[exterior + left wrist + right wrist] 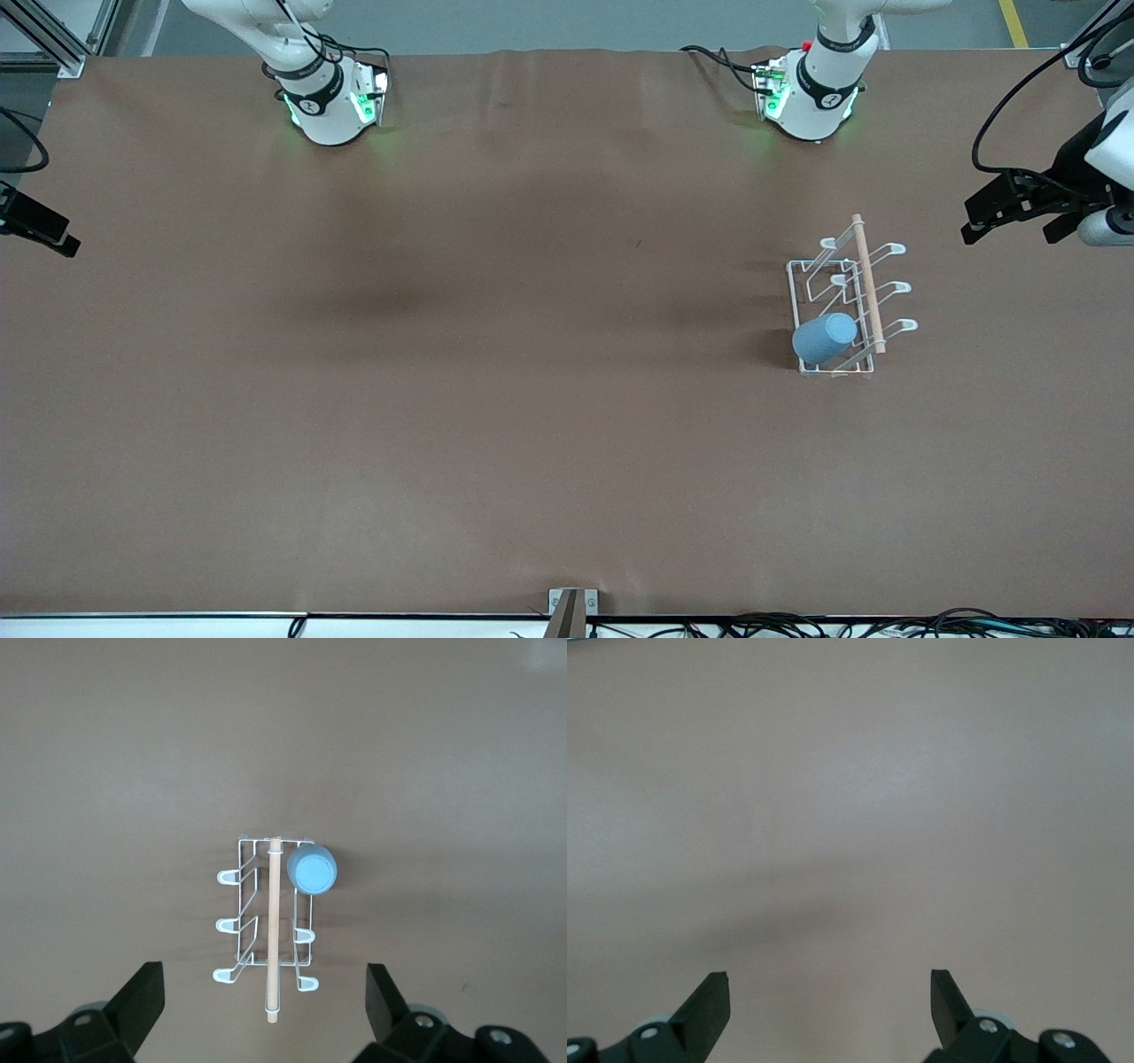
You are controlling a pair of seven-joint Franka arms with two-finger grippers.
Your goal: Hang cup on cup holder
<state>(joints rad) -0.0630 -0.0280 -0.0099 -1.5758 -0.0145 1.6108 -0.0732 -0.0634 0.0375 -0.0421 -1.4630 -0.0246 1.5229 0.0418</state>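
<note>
You can see the small light blue plastic cup [824,338] hanging on a prong of the white wire cup holder [848,296]. Your left gripper [1010,215] and right gripper [40,229] wait at the table ends, fingers spread wide, holding nothing.

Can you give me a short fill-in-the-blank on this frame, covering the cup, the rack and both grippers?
1. The light blue cup sits on a prong of the white cup holder, on the row toward the ___ arm's end of the table.
2. The number of cups on the holder is ___.
3. The left gripper holds nothing; its fingers are ___.
4. The right gripper is over bare ___.

Missing words: right; one; open; table
</note>
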